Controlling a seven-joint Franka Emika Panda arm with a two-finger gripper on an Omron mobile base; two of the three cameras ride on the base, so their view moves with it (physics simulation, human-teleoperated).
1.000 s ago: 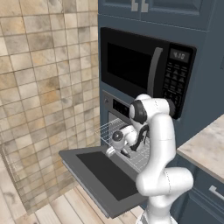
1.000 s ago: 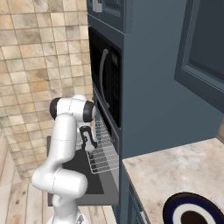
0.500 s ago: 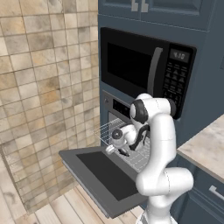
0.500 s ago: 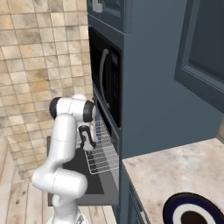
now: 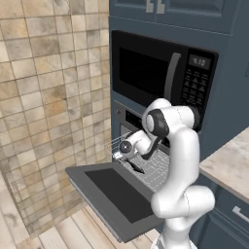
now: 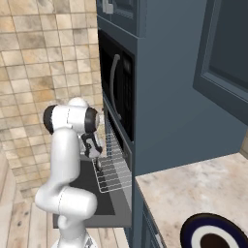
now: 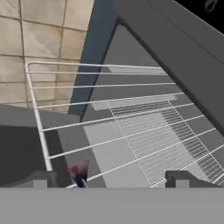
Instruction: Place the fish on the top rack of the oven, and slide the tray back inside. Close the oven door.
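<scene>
The oven (image 5: pixel 127 115) stands open, its oven door (image 5: pixel 111 192) folded down flat. The top rack (image 5: pixel 156 169), the silvery wire tray, is pulled out over the door. On it lies the fish (image 5: pixel 135 167), small, dark and slender, near the rack's front left part. My gripper (image 5: pixel 121 152) hovers just above the rack's front left corner, open and empty. In the hand view the rack's wires (image 7: pixel 131 118) run across, the gripper (image 7: pixel 109 179) has its tips far apart, and a tip of the fish (image 7: pixel 78 173) shows by the left finger. From the right, the gripper (image 6: pixel 97 159) hangs over the rack (image 6: pixel 115 170).
A black microwave (image 5: pixel 160 73) sits above the oven in dark blue cabinetry. A tiled wall (image 5: pixel 53 97) is at the left. A stone counter (image 6: pixel 193 189) at the right carries a dark blue white-ringed plate (image 6: pixel 213 236). The open door (image 6: pixel 89 191) juts out over the wooden floor.
The fingers have spread from shut to wide open, letting the fish go onto the rack. The arm has moved up and away from the fish.
</scene>
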